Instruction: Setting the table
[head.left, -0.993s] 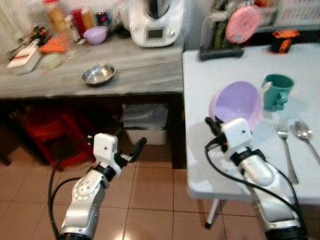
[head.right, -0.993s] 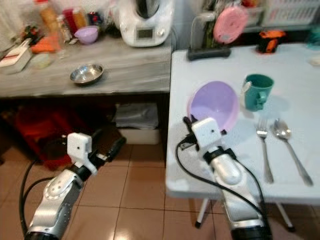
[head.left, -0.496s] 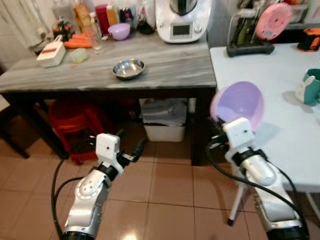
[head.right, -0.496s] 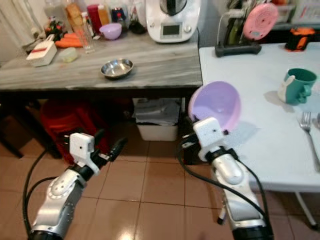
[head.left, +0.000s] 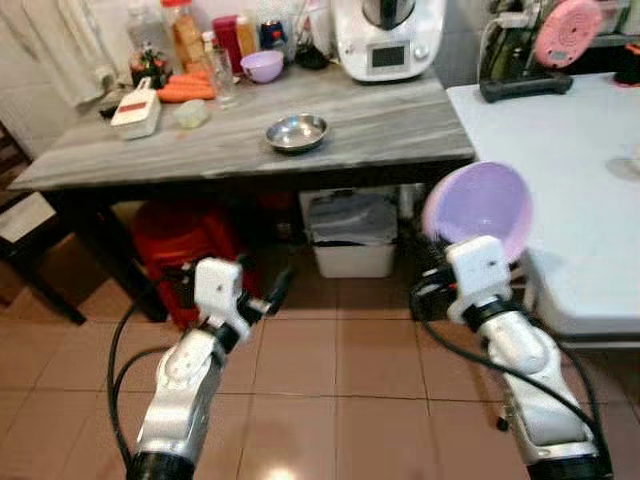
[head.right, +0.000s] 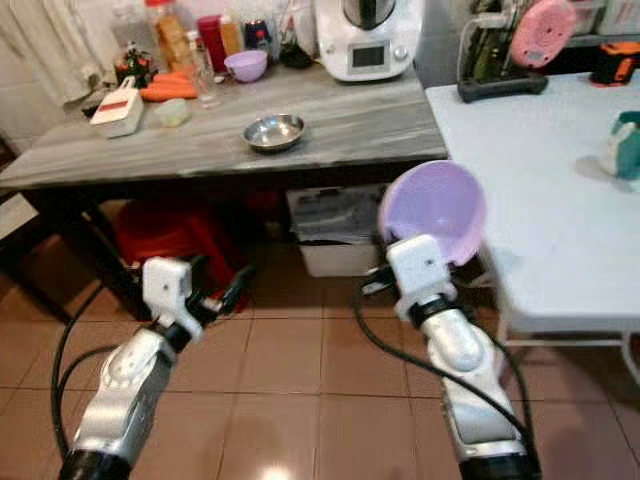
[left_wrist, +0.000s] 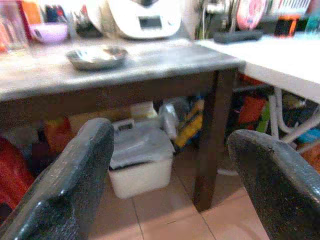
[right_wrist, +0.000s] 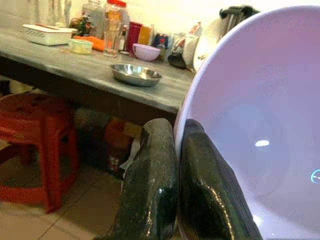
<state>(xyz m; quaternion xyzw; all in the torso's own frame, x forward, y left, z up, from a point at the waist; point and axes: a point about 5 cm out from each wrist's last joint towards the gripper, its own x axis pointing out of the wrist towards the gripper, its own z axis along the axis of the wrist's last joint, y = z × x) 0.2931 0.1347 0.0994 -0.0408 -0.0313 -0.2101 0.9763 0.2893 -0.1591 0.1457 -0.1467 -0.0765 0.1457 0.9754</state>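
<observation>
Right gripper (right_wrist: 175, 150): its two black fingers (right_wrist: 155, 190) are pinched on the rim of the purple bowl (head.left: 480, 208), one finger on the outside and one on the inside.
Purple bowl: held up in the air, tilted on edge with its hollow facing the robot, in front of the gap between the grey worktop (head.left: 240, 140) and the white table (head.left: 560, 170), over the tiled floor (head.left: 340, 370).
Left gripper (left_wrist: 170, 165): fingers spread wide apart with nothing between them, held up near worktop height, facing the space under the worktop.
Steel bowl (head.left: 297, 131): sits on the worktop near its front edge, toward the right half.
Back edge of worktop: a small purple bowl (head.left: 262, 65), a glass (head.left: 222, 75), bottles and jars (head.left: 185, 35), carrots (head.left: 185, 90), and a white kitchen machine (head.left: 388, 40) at the back right corner.
Left end of worktop: a white slicer with a red band (head.left: 136, 108) and a small pale tub (head.left: 191, 114) just beside it.
Under the worktop: a red stool (head.left: 195, 245) on the left, a white lidded bin (head.left: 350, 235) on the right.
White table: a black rack with a pink round lid (head.left: 566, 30) stands at its far edge; a green mug (head.right: 625, 145) sits further right.
</observation>
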